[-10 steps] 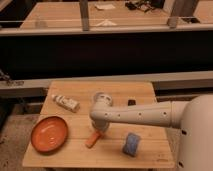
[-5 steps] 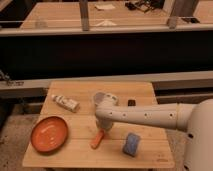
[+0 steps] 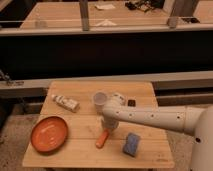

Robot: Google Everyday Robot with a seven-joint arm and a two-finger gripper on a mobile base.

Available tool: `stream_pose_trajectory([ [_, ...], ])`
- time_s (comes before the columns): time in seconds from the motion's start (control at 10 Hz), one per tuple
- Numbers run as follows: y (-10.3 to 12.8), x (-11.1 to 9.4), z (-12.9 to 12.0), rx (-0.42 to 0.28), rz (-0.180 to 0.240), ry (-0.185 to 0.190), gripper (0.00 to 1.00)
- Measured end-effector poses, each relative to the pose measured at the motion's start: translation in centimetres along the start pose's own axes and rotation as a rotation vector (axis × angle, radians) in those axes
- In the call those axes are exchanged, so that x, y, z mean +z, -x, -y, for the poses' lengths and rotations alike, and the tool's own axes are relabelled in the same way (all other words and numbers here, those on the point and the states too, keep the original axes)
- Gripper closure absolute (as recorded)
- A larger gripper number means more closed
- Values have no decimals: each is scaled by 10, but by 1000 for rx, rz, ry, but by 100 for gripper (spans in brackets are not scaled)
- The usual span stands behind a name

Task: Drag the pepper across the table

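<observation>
Fingers [image 3: 108, 126] pinching slim tapered orange pepper [image 3: 102, 140], pale-grained plank table [image 3: 80, 152]

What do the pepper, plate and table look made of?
Pepper: smooth, evenly orange, probably plastic. Plate: orange with a faint sheen, likely plastic, possibly glazed. Table: pale wood planks, grain and seams showing, matte. The gripper sits over the pepper's far end.

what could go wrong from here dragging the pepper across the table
The gripper is at the upper end of the pepper; driven from one end only, it may swivel or slip free. The blue sponge lies close beside it, so a drag that way could shove it. The front edge of the table is near; the pepper could drop off.
</observation>
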Motion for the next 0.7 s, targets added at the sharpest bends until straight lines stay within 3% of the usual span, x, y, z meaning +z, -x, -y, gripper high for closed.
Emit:
stream_pose_trajectory([
  [0.7, -25, -4, -34, 54, 32, 1, 87],
])
